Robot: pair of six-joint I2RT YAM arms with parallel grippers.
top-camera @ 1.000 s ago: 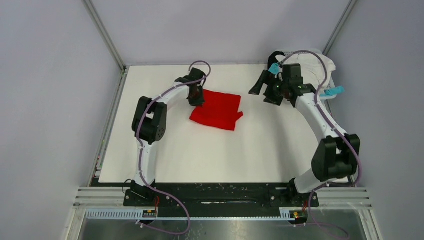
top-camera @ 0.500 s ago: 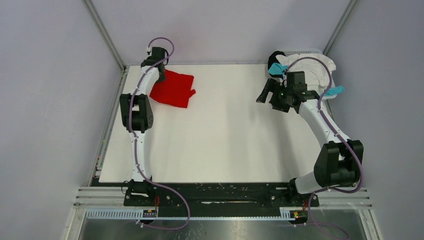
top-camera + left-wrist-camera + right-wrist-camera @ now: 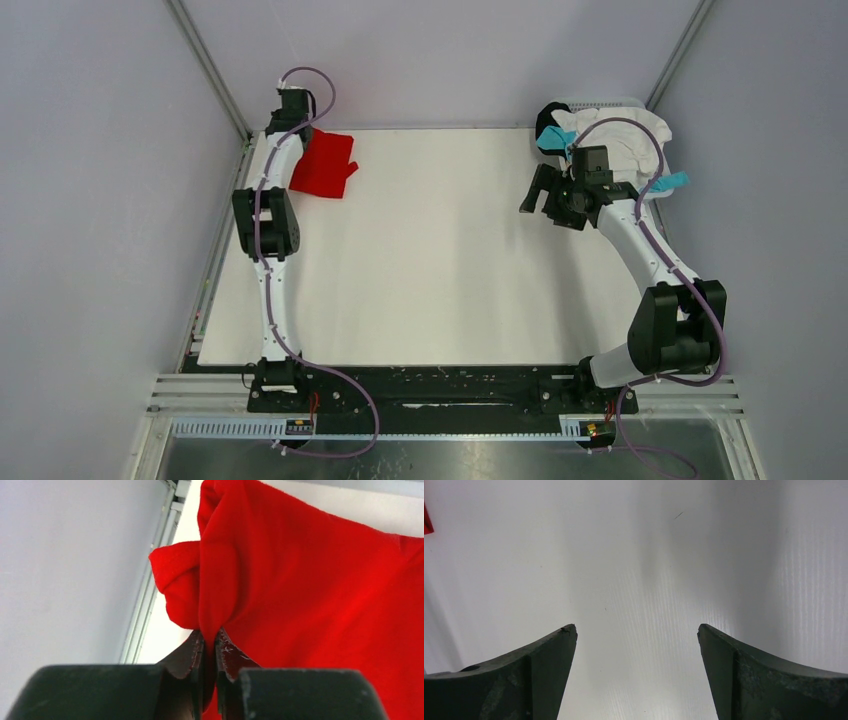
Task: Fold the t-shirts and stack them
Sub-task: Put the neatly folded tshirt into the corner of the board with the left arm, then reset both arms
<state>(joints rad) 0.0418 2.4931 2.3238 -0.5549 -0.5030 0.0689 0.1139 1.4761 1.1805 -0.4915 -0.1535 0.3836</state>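
Red t-shirt (image 3: 324, 165) got dragged way over since a sec ago, from mid-table to the far left corner, w/ the left arm (image 3: 270, 215) stretched nearly straight to get it there. Left gripper (image 3: 210, 639) is clamped tight on a bunched fold at the shirt's edge. Wrist cam shows the cloth pinched between the jaws, w/ the rest lying on the table (image 3: 450, 260) right by the left rail (image 3: 222, 240). My guess is it's parking the folded one out of the way as the start of the stack, so there's room to fold the next. Right gripper (image 3: 636, 632) barely shifted, fingers spread wide w/ nothing in them, hovering over bare table just in front of the heap of other t-shirts (image 3: 625, 135) in the far right corner (white on top, bits of teal and black poking out). Prob lined up there to grab the next one imo. Red one looks a bit rumpled at the pinched end tbh, might need a tidy before it lets go.
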